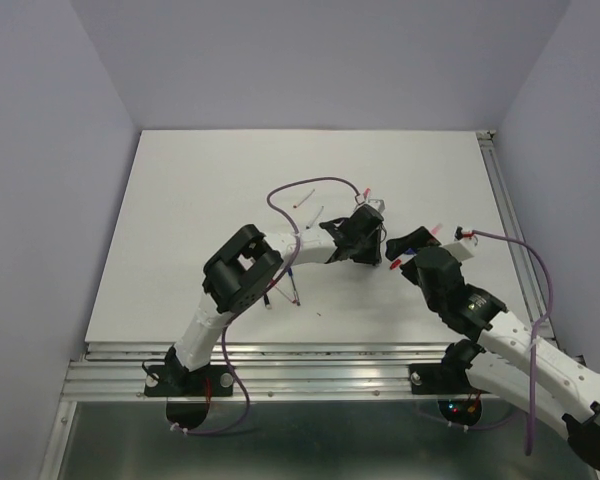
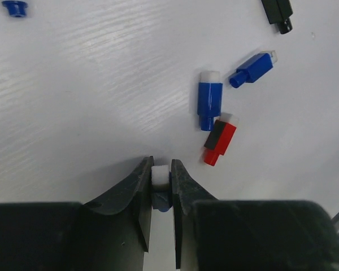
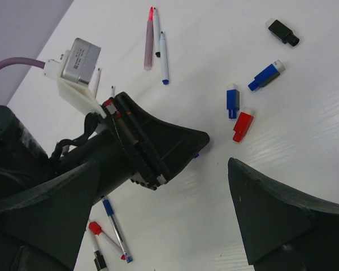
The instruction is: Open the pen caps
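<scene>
White, faintly grained table (image 1: 200, 200) from above. The left gripper (image 1: 373, 248) reaches to mid-table. The right gripper (image 1: 405, 255) faces it from the right, close by. Thin pens (image 1: 283, 290) lie near the left arm's elbow.

Left wrist view: two dark, wedge-shaped fingers (image 2: 138, 192) pinch a stubby cap (image 2: 160, 176), white at its tip and blue below. Loose caps lie on the table just right of the fingertips, each blocky plastic with a narrow neck. They are a blue cap (image 2: 210, 99), a second blue cap (image 2: 252, 69), a red cap (image 2: 221, 141) just beside the first, and a black cap (image 2: 277, 12) furthest off.

Right wrist view: matte black, pointed fingers (image 3: 277, 214) are spread wide and hold nothing. The left gripper sits between them. The four loose caps show on bare table. A pink pen (image 3: 150, 36) and a white pen (image 3: 164, 51) lie far and left.
</scene>
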You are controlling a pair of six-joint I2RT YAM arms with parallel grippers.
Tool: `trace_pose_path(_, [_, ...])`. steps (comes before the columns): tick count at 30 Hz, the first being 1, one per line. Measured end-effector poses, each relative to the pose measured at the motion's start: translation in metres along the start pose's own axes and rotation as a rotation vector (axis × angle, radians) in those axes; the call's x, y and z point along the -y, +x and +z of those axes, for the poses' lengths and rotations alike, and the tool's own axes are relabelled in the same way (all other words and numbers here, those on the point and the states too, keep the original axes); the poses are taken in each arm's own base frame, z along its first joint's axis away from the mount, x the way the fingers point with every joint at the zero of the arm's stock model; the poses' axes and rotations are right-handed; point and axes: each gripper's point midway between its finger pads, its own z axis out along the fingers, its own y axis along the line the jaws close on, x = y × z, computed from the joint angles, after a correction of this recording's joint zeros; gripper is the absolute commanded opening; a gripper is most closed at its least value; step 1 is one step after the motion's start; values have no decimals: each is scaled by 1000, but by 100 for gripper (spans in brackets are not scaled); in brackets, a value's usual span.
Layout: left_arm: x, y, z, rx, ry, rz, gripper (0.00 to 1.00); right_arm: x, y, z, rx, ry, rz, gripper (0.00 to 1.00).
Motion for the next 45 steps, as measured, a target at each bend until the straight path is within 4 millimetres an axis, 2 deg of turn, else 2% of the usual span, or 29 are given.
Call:
trace_pose_path(3, [5,3,10,-21,-12,14,10,1,0,-1,-1,3,-3,100])
trace_pose_path(7, [11,4,16,-31,-11,24,25,2,-4,-2,14,4,7,100])
trace_pose_path(10, [15,6,16,-36,-6,29,34,4,-8,-4,30,11,21,100])
trace_pose_path(14, [21,10,16,-44,4,37,40,7,-13,-8,48,16,38,100])
trace_pose_path(16, [23,11,16,-46,9,37,48,8,-15,-9,54,17,45,100])
trace_pose_path(18, [27,12,15,-47,21,39,53,9,-17,-11,58,19,55,100])
trace_pose_path(21, [30,12,15,-46,26,41,55,12,-17,-11,63,30,55,100])
trace_pose_path(24, [32,12,14,-43,29,45,69,17,-17,-12,61,45,47,100])
trace_pose_path(25, [33,11,12,-40,30,45,77,18,-16,-12,58,50,45,100])
trace_pose_path(27, [32,11,7,-42,23,48,85,21,-16,-14,56,56,43,100])
trace_pose_path(28, [31,12,3,-43,20,48,91,22,-16,-15,55,58,42,100])
trace_pose_path(32, [23,17,-22,-42,8,49,98,24,-21,-23,61,43,65,100])
trace_pose_path(36, [23,11,-59,-2,14,50,99,17,-31,-33,77,-13,114,100])
trace_pose_path(39, [25,-1,-89,64,23,45,99,14,-36,-39,92,-63,137,100])
trace_pose_path(42, [19,-6,-120,126,22,30,99,16,-27,-37,68,-87,93,100])
trace_pose_path(45, [2,-6,-150,177,-6,3,99,8,-11,-31,3,-111,2,100])
